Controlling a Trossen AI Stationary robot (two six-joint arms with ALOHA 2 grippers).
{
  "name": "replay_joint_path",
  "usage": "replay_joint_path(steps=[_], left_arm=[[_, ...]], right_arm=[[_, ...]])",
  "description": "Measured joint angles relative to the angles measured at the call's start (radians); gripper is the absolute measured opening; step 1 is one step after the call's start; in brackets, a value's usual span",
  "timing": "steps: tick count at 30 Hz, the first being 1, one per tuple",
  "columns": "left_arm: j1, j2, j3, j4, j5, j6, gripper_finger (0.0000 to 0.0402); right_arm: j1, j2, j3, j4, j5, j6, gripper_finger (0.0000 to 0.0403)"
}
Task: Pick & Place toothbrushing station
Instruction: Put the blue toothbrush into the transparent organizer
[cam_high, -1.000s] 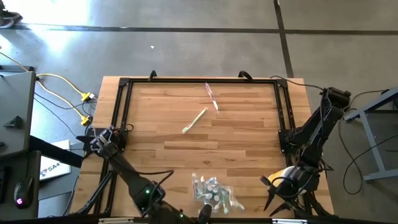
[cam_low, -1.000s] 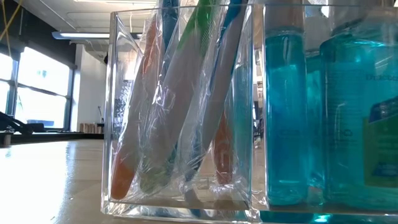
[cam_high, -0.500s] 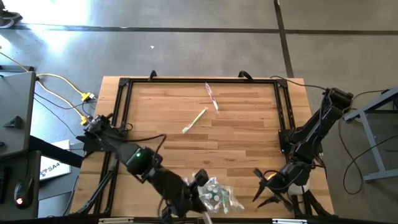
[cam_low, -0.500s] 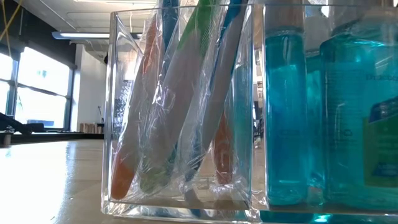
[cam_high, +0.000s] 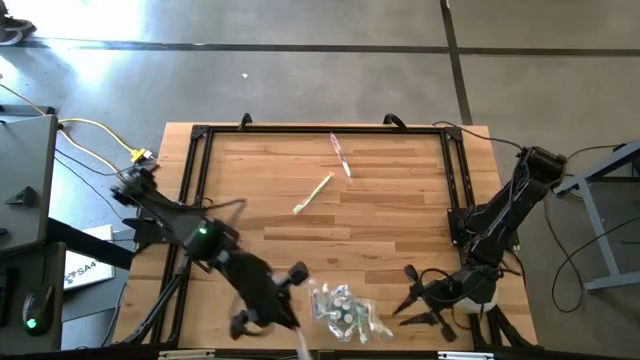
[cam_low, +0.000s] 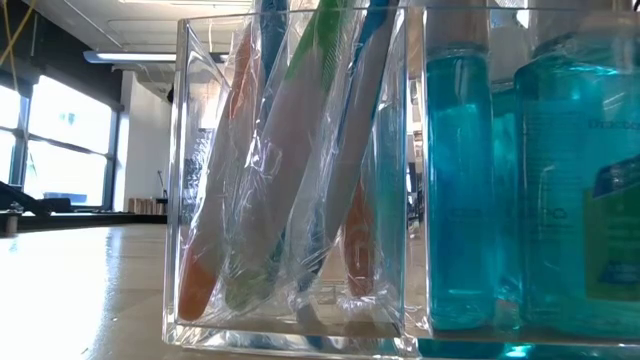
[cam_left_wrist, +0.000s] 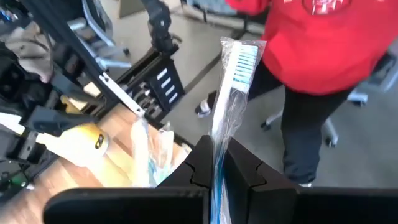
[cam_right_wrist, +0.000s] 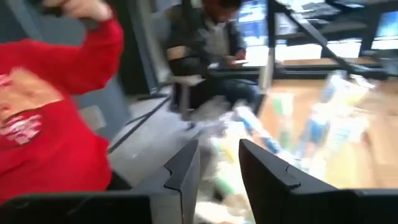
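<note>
A clear holder (cam_low: 290, 180) at the table's near edge holds several wrapped toothbrushes, and blue mouthwash bottles (cam_low: 530, 170) stand beside it; the high view shows the same cluster (cam_high: 345, 310). Just left of it my left gripper (cam_high: 292, 325) is shut on a wrapped toothbrush with blue bristles (cam_left_wrist: 239, 62). Right of the holder my right gripper (cam_high: 405, 295) stands open with nothing between its fingers (cam_right_wrist: 219, 168). Two more wrapped toothbrushes lie flat on the table, a green-white one (cam_high: 313, 193) and a pinkish one (cam_high: 341, 155). My left gripper pinches the wrapped toothbrush's handle (cam_left_wrist: 219, 146) between its two fingers (cam_left_wrist: 202, 163). The brush runs along the fingers, and its bristle head sticks out well past the fingertips. It is lifted clear of the table, slanting out over the near edge.
A black frame (cam_high: 195, 180) borders the wooden table on its left, far and right sides. A person in a red top (cam_left_wrist: 329, 43) stands close beyond the near edge, and another person sits behind (cam_right_wrist: 214, 37). The table's middle holds only the two loose brushes.
My left gripper has swung in from beyond the near edge, to just left of the holder, and has turned, with the toothbrush still in it. My right gripper has swung toward the table's left, closer to the holder.
</note>
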Motion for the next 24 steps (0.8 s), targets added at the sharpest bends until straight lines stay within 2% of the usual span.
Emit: replay_joint_path(steps=[4, 8, 12, 15, 17, 20, 24], left_arm=[[-0.014, -0.194, -0.276, 0.200, 0.003, -0.027, 0.0008], [-0.014, -0.356, -0.636, 0.660, -0.032, -0.156, 0.0008], [-0.041, -0.370, -0.985, 1.249, -0.144, -0.282, 0.0008], [-0.084, -0.284, -1.161, 1.706, -0.211, -0.303, 0.0008], [-0.114, -0.200, -1.233, 1.928, -0.253, -0.276, 0.0008], [-0.140, -0.058, -1.247, 2.173, -0.278, -0.228, 0.0008], [-0.151, 0.085, -1.149, 2.169, -0.316, -0.224, 0.0008]], right_arm=[[-0.011, 0.064, 0.000, 0.091, 0.090, 0.012, 0.0105], [-0.038, 0.108, 0.001, 0.184, 0.111, 0.011, 0.0105], [-0.059, 0.117, 0.002, 0.222, 0.114, 0.011, 0.0105], [-0.068, 0.118, 0.002, 0.239, 0.113, 0.004, 0.0105], [-0.069, 0.118, 0.001, 0.249, 0.113, 0.001, 0.0105], [-0.069, 0.118, 0.001, 0.247, 0.113, 0.002, 0.0105], [-0.069, 0.118, 0.001, 0.246, 0.113, -0.010, 0.0105]])
